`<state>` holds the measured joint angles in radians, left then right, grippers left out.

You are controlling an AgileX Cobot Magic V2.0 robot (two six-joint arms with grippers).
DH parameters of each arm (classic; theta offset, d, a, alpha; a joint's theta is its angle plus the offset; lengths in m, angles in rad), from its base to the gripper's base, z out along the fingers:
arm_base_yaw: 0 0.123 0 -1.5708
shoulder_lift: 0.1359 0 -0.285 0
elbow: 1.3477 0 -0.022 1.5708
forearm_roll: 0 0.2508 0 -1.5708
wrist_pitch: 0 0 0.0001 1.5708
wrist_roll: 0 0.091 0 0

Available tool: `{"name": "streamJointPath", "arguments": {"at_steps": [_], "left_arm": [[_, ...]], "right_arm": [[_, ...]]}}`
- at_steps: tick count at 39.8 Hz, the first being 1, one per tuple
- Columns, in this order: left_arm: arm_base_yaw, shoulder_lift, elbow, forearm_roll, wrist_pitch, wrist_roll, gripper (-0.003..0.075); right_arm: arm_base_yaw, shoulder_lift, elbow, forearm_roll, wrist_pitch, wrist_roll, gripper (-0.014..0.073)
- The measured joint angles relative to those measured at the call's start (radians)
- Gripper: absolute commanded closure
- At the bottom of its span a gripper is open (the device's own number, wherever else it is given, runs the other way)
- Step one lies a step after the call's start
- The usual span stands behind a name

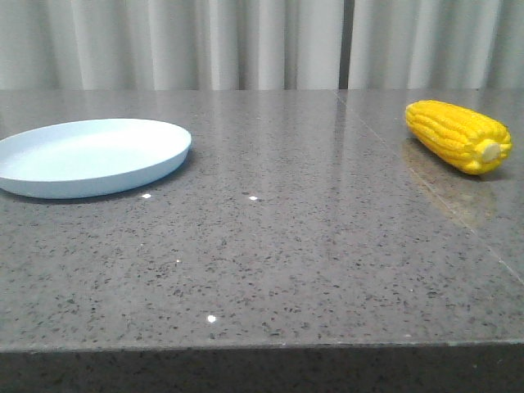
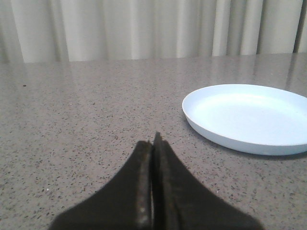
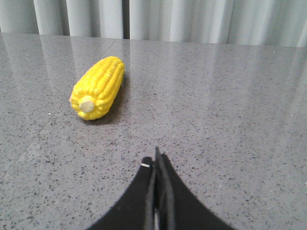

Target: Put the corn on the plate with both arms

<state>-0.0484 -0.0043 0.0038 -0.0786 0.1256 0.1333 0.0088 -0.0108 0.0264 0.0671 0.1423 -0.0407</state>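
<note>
Counting: 1 corn (image 1: 458, 136), 1 plate (image 1: 88, 156), 2 grippers. Corn lying on grey speckled table (image 1: 270, 262) at 2 o'clock in front view, pale stub end facing camera-right. Plate sitting at 10 o'clock, well apart from corn, nothing lying in it. Left gripper (image 2: 154, 143) hanging clenched, fingers pressed together, gripping nothing, plate near. Right gripper (image 3: 157, 160) likewise clenched on nothing, corn lying near, not touching. White curtain (image 1: 246, 41) hanging behind table

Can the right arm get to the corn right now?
Probably yes: only bare table lies between the right pincer and the corn. But the pincer is shut and must open first.
</note>
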Motion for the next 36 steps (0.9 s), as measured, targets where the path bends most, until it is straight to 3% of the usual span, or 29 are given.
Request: {"name": "streamJointPath", "arguments": {"at_steps": [22, 31, 36], "left_arm": [[0.0, 0.0, 0.0, 0.011, -0.002, 0.0, 0.0741], [0.0, 0.0, -0.005, 0.036, -0.202, 0.0, 0.0741], [0.0, 0.0, -0.083, 0.036, -0.188, 0.0, 0.0741]], "right_arm": [[0.0, 0.0, 0.0, 0.0, -0.002, 0.0, 0.0656], [0.0, 0.0, -0.006, 0.0, -0.053, 0.0, 0.0655], [0.0, 0.0, -0.11, 0.0, 0.001, 0.0, 0.0655]]}}
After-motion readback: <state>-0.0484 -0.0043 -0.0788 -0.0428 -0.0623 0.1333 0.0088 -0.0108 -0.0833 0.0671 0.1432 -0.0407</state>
